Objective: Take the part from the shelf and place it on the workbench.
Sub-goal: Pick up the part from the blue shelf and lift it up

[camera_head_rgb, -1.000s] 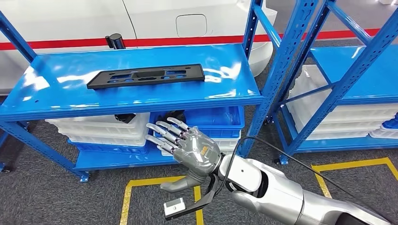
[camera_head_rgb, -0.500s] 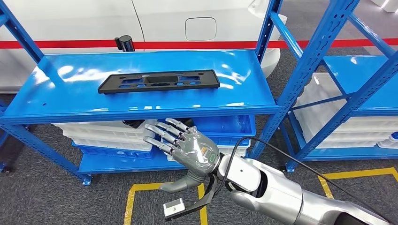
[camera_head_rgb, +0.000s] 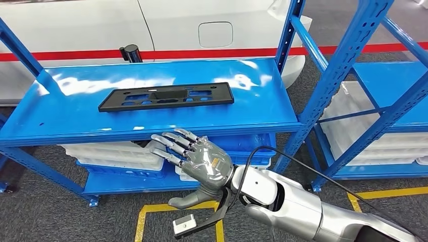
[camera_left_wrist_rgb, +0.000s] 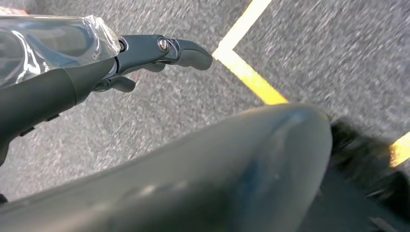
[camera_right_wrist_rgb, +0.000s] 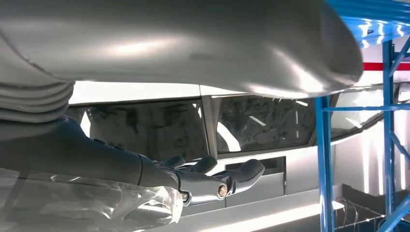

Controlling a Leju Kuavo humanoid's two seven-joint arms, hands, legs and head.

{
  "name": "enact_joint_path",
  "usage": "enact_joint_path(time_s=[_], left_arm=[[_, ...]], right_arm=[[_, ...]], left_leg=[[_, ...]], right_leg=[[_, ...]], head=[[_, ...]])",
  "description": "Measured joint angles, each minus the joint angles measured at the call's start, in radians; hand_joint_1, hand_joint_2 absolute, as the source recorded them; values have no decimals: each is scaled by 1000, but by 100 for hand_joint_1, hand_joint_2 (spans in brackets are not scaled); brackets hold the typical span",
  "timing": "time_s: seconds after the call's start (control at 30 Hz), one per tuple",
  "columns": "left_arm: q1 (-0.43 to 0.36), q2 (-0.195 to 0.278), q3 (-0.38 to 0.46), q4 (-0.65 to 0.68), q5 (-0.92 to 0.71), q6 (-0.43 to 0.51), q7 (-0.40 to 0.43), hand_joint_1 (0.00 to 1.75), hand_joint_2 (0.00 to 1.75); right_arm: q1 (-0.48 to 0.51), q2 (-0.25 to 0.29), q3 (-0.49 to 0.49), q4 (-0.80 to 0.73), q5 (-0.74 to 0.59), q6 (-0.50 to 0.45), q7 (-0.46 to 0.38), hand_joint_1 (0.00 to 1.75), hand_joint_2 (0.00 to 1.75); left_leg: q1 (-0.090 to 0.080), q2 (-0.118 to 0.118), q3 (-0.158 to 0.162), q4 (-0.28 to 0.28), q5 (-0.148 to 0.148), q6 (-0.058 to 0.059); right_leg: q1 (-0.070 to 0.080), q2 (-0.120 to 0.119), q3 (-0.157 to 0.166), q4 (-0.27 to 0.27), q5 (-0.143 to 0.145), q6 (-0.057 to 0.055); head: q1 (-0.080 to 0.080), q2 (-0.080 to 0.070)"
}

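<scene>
The part [camera_head_rgb: 166, 97] is a long flat black plate with cut-outs, lying flat on the top board of the blue shelf [camera_head_rgb: 242, 113]. My right hand [camera_head_rgb: 194, 159] is open, palm down with its fingers spread, in front of the shelf and just below its front edge, a little nearer than the part and touching nothing. In the right wrist view the right hand [camera_right_wrist_rgb: 193, 181] reaches out empty. My left hand [camera_left_wrist_rgb: 72, 63] hangs over the grey floor, its fingers loosely extended and holding nothing.
White bins [camera_head_rgb: 116, 154] and a blue bin [camera_head_rgb: 247, 141] sit on the lower board. A second blue shelf [camera_head_rgb: 383, 80] stands at the right. A white vehicle [camera_head_rgb: 202, 20] behind a red barrier belt is behind the shelf. Yellow floor lines [camera_head_rgb: 151, 209] mark the carpet.
The camera has shifted, so the shelf sits lower in the picture. My right hand now lies closer under the shelf's front edge, still empty. The part has not moved on the shelf.
</scene>
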Motion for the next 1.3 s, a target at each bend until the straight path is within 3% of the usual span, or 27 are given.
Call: enact_joint_path(time_s=[0.07,0.2,0.27,0.33,0.37,0.4,0.43,0.5,0.53,0.57,0.7,0.77,0.83,0.87,0.9,0.93,1.0,1.03,1.1,1.17,1.23,1.3], left_arm=[[-1,0,0,0,-2,0,0,0,0],[0,1,0,0,-3,0,0,0,0],[-2,2,0,0,-3,0,0,0,0],[-3,2,0,0,-3,0,0,0,0],[-2,3,0,0,-4,0,0,0,0],[-1,3,0,0,-4,0,0,0,0],[-1,3,0,0,-4,0,0,0,0],[-1,3,0,0,-4,0,0,0,0],[-2,2,0,0,-5,0,0,0,0],[-3,2,0,0,-5,0,0,0,0],[-6,2,0,0,-5,-1,0,0,0],[-9,2,0,0,-5,0,0,0,0],[-10,3,0,0,-5,0,0,0,0],[-8,3,0,0,-5,-1,0,0,0],[-6,3,0,0,-5,-1,0,0,0],[-5,3,0,0,-5,-1,0,0,0],[-4,4,0,0,-5,-1,0,0,0],[-5,4,0,0,-5,-1,0,0,0],[-6,5,0,0,-5,-1,0,0,0],[-4,5,0,0,-5,-1,1,0,0],[-5,6,0,0,-6,-1,2,0,0],[-8,6,0,0,-6,-2,2,0,0]], right_arm=[[-1,1,1,1,-1,0,-1,0,0],[-2,1,1,2,-2,1,-3,0,0],[-3,1,1,2,-3,3,-4,0,0],[-2,1,1,3,-4,4,-4,0,0],[-1,1,2,4,-4,5,-4,0,0],[0,1,2,4,-4,6,-4,0,0],[0,1,3,4,-4,7,-5,0,0],[0,1,3,4,-3,7,-6,0,0],[-1,1,3,4,-2,8,-6,0,0],[-1,1,3,5,-1,9,-7,0,0],[-3,3,4,5,0,10,-8,0,0],[-6,4,5,5,1,10,-8,0,0],[-7,6,6,5,2,10,-8,0,0],[-6,6,8,5,2,10,-8,0,0],[-6,7,10,5,2,11,-8,0,0],[-6,7,12,5,2,11,-8,0,0],[-6,8,13,5,2,11,-9,0,0],[-6,8,13,5,2,12,-9,0,0],[-7,8,15,5,2,14,-10,0,0],[-8,9,16,6,2,16,-11,0,0],[-11,10,17,6,3,18,-14,0,0],[-13,10,18,7,4,21,-16,0,87]], left_leg=[[-4,4,25,-66,22,12],[-3,-1,43,-72,19,42],[-1,-2,58,-77,12,51],[-1,-4,70,-77,0,55],[-1,-5,77,-77,-7,55],[-1,-7,85,-77,-14,54],[-1,-10,96,-77,-21,52],[-1,-14,116,-78,-36,45],[-1,-15,122,-79,-42,40],[-1,-15,124,-81,-47,35],[-2,-12,128,-60,-62,15],[0,-9,80,32,-96,8],[0,-8,-10,171,-141,2],[-1,-8,-46,214,-150,1],[-1,-8,-66,220,-138,2],[-1,-7,-65,185,-104,4],[-5,-5,-22,42,-8,14],[-9,-4,-2,-17,16,19],[-15,-1,16,-65,31,27],[-14,-2,21,-68,35,32],[-8,-3,32,-76,34,41],[-5,-3,44,-80,26,49]], right_leg=[[3,0,6,1,-11,12],[2,1,0,36,-27,29],[-1,1,-58,145,-67,38],[-3,1,-147,282,-113,42],[-4,1,-178,316,-115,43],[-5,1,-192,312,-96,43],[-6,1,-184,265,-56,41],[-6,2,-136,120,35,34],[-3,3,-117,65,52,30],[1,3,-107,34,61,25],[0,1,-84,17,55,4],[-3,0,-66,12,49,-7],[-1,1,-56,12,38,-13],[0,3,-50,12,32,-14],[2,4,-42,12,25,-14],[3,6,-33,12,18,-13],[4,8,-11,11,2,-9],[5,8,-4,11,-5,-6],[7,8,1,11,-15,3],[8,9,2,9,-23,14],[7,8,-10,44,-45,24],[3,8,-73,167,-94,33]], head=[[0,0],[1,0],[2,0],[2,0],[2,0],[2,0],[2,0],[2,0],[1,0],[1,0],[0,0],[-2,0],[-3,0],[-3,0],[-3,0],[-3,0],[-3,0],[-3,0],[-3,0],[-3,0],[-2,0],[-1,0]])
